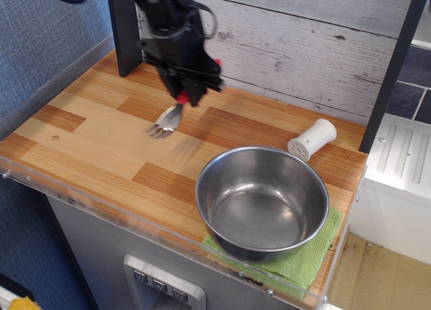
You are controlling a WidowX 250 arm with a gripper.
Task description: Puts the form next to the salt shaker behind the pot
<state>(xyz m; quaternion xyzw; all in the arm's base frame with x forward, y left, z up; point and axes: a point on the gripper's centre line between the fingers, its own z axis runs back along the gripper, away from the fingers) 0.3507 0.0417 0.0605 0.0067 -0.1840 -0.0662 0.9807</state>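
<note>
I count one fork [166, 121] in my claw [183, 96] and one salt shaker [312, 139]. At four o'clock sit one steel bowl [262, 202] and one green cloth [306, 261].

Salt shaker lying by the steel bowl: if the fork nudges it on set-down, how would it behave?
The salt shaker lies on its side, so it would probably roll, likely curving since its holed head is wider. It looks small and plastic, probably light enough to skid. The bowl might stop a forward roll.

Arm raised — jaws clamped, pointing down.
</note>
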